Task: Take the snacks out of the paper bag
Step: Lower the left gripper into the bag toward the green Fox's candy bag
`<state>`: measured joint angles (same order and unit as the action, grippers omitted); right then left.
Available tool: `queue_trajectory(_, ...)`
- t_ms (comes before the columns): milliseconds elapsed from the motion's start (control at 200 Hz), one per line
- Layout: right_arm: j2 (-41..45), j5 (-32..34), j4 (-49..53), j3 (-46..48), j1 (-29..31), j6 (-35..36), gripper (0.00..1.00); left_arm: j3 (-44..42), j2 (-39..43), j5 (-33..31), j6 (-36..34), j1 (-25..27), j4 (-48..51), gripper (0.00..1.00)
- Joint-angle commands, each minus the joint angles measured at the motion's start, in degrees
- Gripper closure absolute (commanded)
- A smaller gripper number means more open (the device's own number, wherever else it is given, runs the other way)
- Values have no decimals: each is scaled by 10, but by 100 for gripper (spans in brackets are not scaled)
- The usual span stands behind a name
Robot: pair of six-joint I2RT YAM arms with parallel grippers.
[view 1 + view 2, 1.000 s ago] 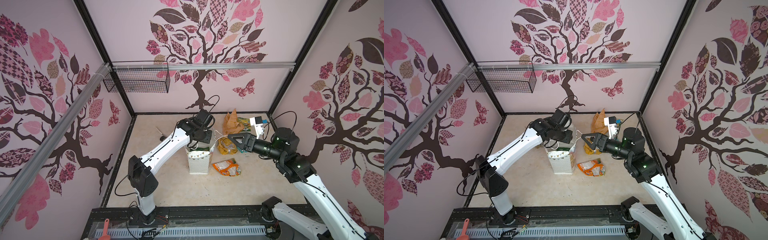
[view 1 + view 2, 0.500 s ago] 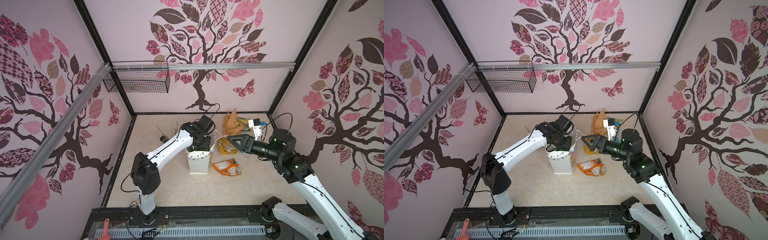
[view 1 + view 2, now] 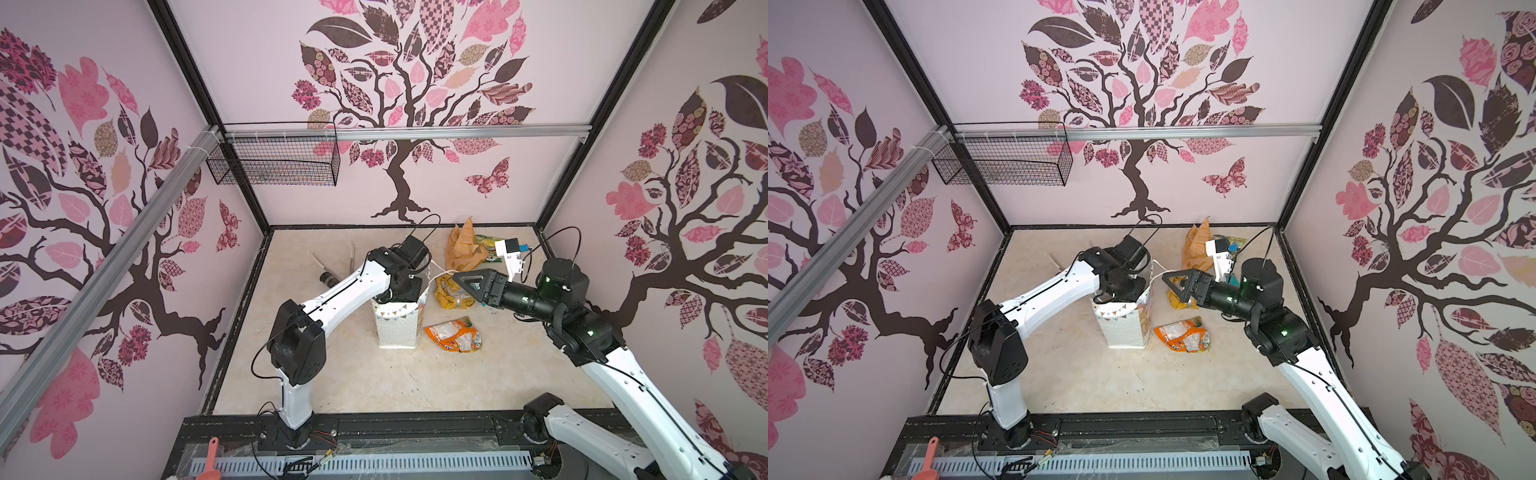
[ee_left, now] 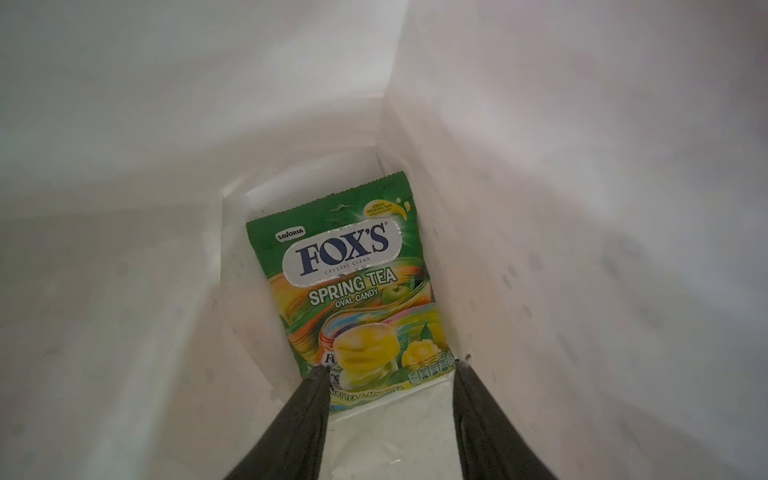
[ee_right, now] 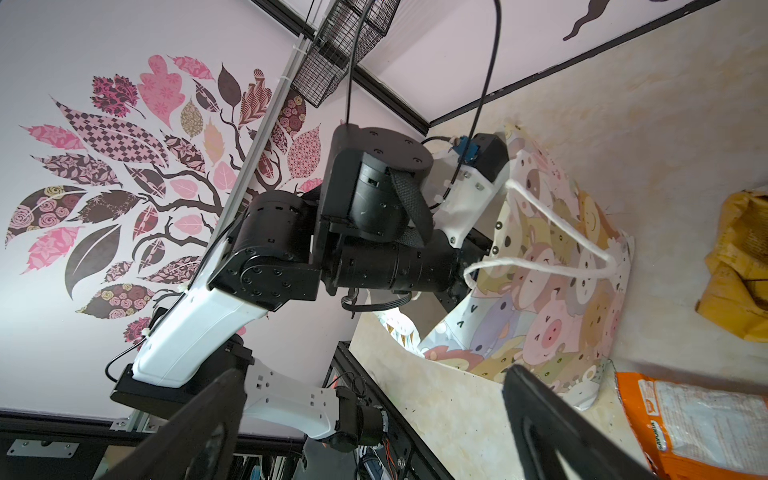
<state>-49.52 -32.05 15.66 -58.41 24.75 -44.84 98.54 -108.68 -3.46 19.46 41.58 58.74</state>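
Note:
The white paper bag (image 3: 397, 328) (image 3: 1123, 330) stands upright mid-floor; its cartoon-printed side (image 5: 552, 291) shows in the right wrist view. My left gripper (image 4: 390, 370) is down inside it, open, with its fingertips (image 4: 320, 374) at the lower edge of a green-and-yellow snack (image 4: 353, 291) lying on the bag's bottom. In both top views the bag hides those jaws. My right gripper (image 3: 461, 277) (image 5: 374, 374) hovers open and empty just right of the bag's rim. An orange snack (image 3: 455, 334) and a mustard-yellow snack (image 3: 451, 295) lie on the floor right of the bag.
Crumpled tan-brown paper (image 3: 461, 247) sits at the back with a green packet (image 3: 484, 241) behind it. A wire basket (image 3: 274, 164) hangs on the back wall. Thin tools (image 3: 332, 276) lie at the back left. An orange scoop (image 3: 208, 457) rests at the front rail.
My left arm was already over the bag and has lowered its gripper into it. The right gripper has held nearly still beside the rim.

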Motion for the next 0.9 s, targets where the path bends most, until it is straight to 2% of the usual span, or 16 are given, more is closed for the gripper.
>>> queue_trajectory(0, 2, 3, 0, -4, 4, 0, 0, -9, -23, 3, -7, -5, 0, 49)
queue_trajectory(250, 3, 3, 3, -3, 4, 3, 0, -14, -49, 9, -7, -5, -4, 45)
queue_trajectory(540, 6, 3, 3, -2, 4, 2, 0, -44, -67, 7, -17, -5, -57, 30)
queue_trajectory(895, 8, 4, 11, -6, 4, 3, 0, -104, -90, -1, -17, -6, -127, 28)
